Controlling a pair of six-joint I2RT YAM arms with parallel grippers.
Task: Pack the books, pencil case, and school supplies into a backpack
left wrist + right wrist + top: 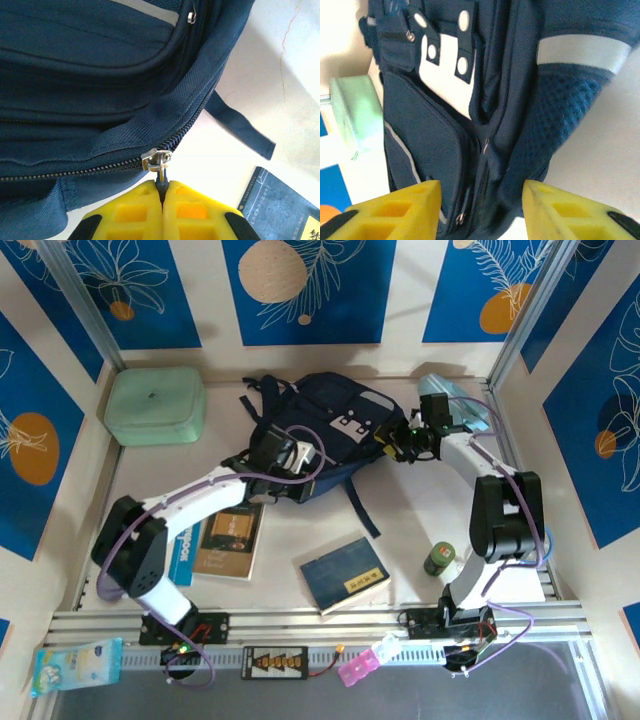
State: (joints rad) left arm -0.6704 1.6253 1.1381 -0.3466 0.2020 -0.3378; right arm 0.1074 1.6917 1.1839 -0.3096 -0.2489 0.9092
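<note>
Backpack [320, 430] lies flat near the middle of the table, front pocket and grey-white patch facing up, straps trailing off toward the near side. At its near-left edge the left gripper [162, 192] has its yellow fingers pressed together on the zip pull [162, 175] of the main compartment; the teeth to the left of the slider are meshed, and how far the zip is open on the other side I cannot tell. The right gripper [481, 200] hovers over the bag's right side with its jaws apart and nothing between them. Nothing looks packed yet. The tan-brown book [228, 540] lies just beside the left arm, the navy book [345, 575] near the front edge, both apart from the bag, and the pale-blue pencil case [450, 387] sits by the right wall, partly under the right arm. I judge the job to be at its first step, getting the bag open, with every item left to load.
</note>
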